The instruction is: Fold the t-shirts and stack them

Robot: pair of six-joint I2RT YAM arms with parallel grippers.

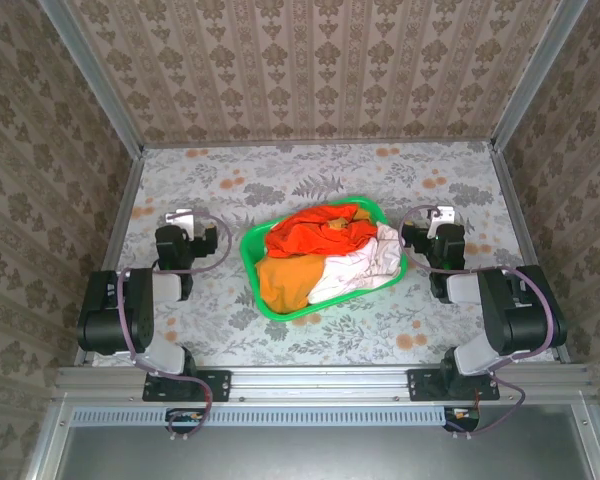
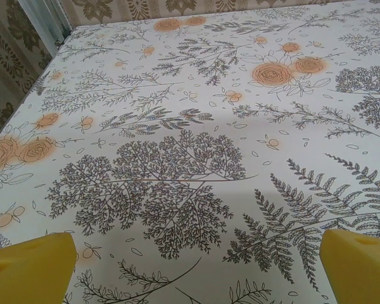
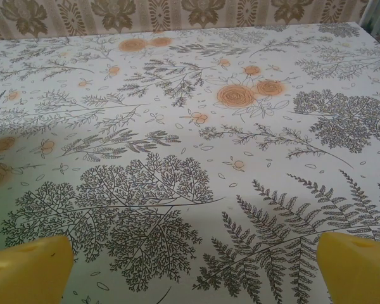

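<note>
step: first pick, not begun | t-shirts point(image 1: 325, 255) heaped in green basket point(image 1: 248, 252), desk point(image 1: 280, 180) centre | left jaws at its 9 o'clock, right jaws at 3, both spread wide, empty | tip: pinch red shirt point(image 1: 315, 232), seemingly topmost, lift clear

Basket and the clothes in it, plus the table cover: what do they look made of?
Green basket: looks like rigid moulded plastic, glossy, smooth even rim. Red-orange t-shirt, mustard t-shirt, white garment: soft matte fabric, crumpled in folds. Table cover: smooth printed sheet, slight sheen; vinyl or cloth, cannot tell.
</note>
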